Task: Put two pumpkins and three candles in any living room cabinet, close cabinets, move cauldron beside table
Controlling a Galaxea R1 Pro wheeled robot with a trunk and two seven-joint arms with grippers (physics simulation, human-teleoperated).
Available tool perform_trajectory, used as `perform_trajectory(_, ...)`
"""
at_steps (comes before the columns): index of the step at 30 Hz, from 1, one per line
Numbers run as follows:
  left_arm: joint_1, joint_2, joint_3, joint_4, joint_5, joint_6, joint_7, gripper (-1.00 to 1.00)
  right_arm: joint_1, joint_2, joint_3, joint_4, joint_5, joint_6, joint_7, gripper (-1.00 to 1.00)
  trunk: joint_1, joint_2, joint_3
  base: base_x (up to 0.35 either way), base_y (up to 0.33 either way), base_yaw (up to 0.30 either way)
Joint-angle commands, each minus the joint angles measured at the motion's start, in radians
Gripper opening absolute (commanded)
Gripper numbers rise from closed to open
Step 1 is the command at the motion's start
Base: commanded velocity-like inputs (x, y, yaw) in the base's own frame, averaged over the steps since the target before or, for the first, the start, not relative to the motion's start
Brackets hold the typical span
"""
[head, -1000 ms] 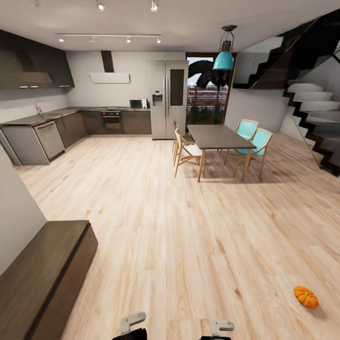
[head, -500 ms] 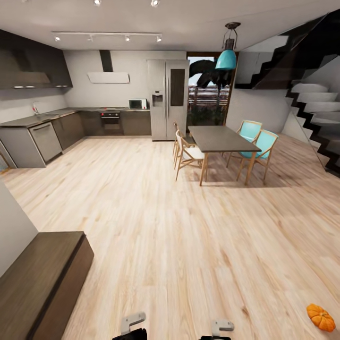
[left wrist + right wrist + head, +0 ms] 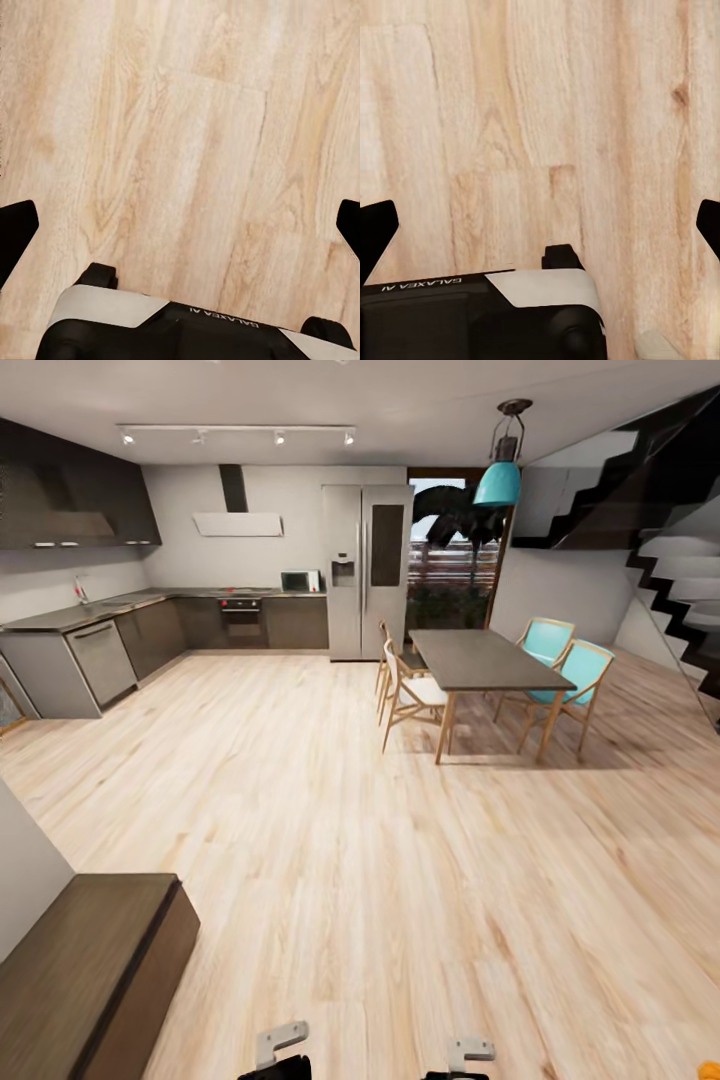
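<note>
A long, low dark-brown cabinet (image 3: 95, 960) stands against the wall at the lower left of the head view, its fronts closed as far as I can see. A sliver of an orange pumpkin (image 3: 711, 1067) shows on the floor at the bottom right corner. The candles and the cauldron are out of view. My left gripper (image 3: 180, 225) hangs open over bare plank floor, its dark fingertips (image 3: 15, 229) far apart. My right gripper (image 3: 540, 225) is open the same way, nothing between its fingertips (image 3: 376, 229).
A dining table (image 3: 485, 660) with white and turquoise chairs (image 3: 580, 670) stands ahead on the right, under a teal lamp. A kitchen counter (image 3: 90, 640) and fridge (image 3: 365, 570) line the far walls. Black stairs (image 3: 680, 560) rise at the right.
The whole head view has shifted, so the camera moved: the table slid right, the cabinet lower, and the pumpkin ran to the bottom right corner. Both arms hold the same pose.
</note>
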Motion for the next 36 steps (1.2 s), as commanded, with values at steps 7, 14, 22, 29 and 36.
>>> perform_trajectory(7, -0.001, 0.001, -0.005, -0.002, 0.007, 0.004, 0.008, 1.00, 0.000, 0.000, 0.009, -0.001, -0.009, 0.004, -0.005, 1.00, 0.001, -0.001, -0.001, 0.330, 0.043, 0.074)
perform_trajectory(14, -0.001, 0.001, -0.005, -0.002, 0.007, 0.003, 0.008, 1.00, 0.000, 0.000, 0.009, -0.001, -0.009, 0.004, -0.005, 1.00, 0.001, -0.001, -0.001, 0.330, 0.004, 0.127)
perform_trajectory(22, -0.001, 0.001, -0.005, -0.001, 0.007, 0.002, 0.008, 1.00, 0.000, 0.000, 0.009, -0.001, -0.009, 0.004, -0.006, 1.00, 0.001, -0.001, -0.001, 0.319, -0.044, 0.162)
perform_trajectory(29, -0.001, 0.001, -0.005, -0.001, 0.007, 0.002, 0.008, 1.00, 0.000, 0.000, 0.009, -0.001, -0.009, 0.004, -0.005, 1.00, 0.001, -0.001, -0.001, 0.263, -0.182, 0.184)
perform_trajectory(36, -0.001, 0.001, -0.005, 0.000, 0.007, 0.002, 0.008, 1.00, 0.000, 0.000, 0.009, 0.000, -0.009, 0.004, -0.005, 1.00, 0.001, -0.001, -0.001, 0.239, -0.232, 0.234)
